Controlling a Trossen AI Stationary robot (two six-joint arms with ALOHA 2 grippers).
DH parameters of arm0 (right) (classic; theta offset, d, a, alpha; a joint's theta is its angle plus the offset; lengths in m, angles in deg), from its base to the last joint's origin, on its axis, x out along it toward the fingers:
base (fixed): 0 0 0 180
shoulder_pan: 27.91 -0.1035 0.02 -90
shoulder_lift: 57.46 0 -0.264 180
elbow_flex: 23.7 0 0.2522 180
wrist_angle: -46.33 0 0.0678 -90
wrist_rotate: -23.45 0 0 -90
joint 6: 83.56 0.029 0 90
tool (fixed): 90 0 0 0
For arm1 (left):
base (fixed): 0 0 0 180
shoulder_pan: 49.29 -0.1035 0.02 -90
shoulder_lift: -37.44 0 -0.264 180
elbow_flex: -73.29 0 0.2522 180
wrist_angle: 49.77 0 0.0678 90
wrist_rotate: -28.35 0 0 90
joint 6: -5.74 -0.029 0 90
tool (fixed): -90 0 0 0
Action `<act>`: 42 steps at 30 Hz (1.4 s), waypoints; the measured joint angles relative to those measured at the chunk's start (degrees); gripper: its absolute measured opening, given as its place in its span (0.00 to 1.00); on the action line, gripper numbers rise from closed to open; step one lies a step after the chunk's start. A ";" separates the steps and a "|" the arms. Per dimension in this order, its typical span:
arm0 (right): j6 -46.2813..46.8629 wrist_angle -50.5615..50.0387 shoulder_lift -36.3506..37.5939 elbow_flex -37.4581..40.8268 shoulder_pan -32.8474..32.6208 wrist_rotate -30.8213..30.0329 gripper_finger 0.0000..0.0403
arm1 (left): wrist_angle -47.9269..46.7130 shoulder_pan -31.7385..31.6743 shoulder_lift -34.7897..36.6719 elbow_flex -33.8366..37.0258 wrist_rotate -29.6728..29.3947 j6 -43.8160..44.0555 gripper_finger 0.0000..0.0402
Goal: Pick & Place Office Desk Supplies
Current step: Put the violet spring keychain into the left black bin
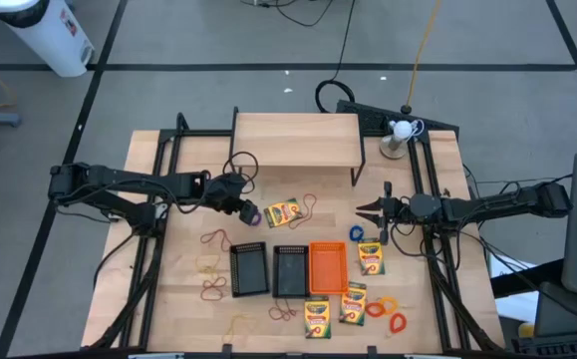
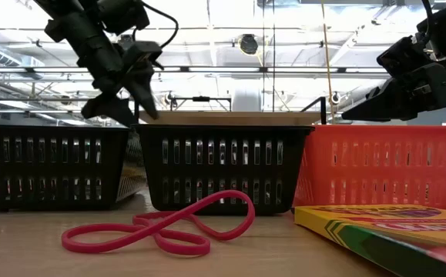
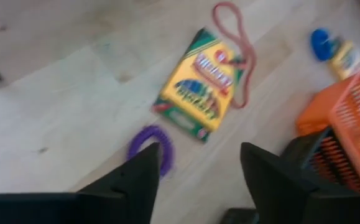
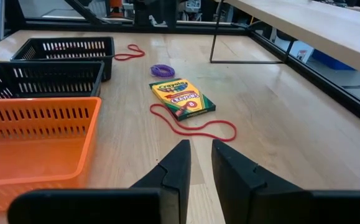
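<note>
Three trays (image 1: pixel 249 270), four crayon boxes (image 1: pixel 283 211)
</note>
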 joint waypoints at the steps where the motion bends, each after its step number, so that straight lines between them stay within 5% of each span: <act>1: 0.00 0.00 0.00 0.01 0.00 0.00 0.15 | 0.70 0.14 0.00 0.00 0.18 1.50 0.59; 16: 0.02 -1.59 0.00 0.01 0.00 0.03 0.15 | -3.79 1.38 -0.41 0.02 -2.28 5.12 0.64; 31: -0.02 -1.27 -0.59 0.01 0.02 -0.16 0.15 | -3.09 3.60 -14.13 0.07 -2.47 5.89 0.64; 42: -0.15 -1.29 -0.72 0.01 0.02 -1.44 0.15 | -0.52 3.60 -15.89 0.07 -3.76 6.78 0.64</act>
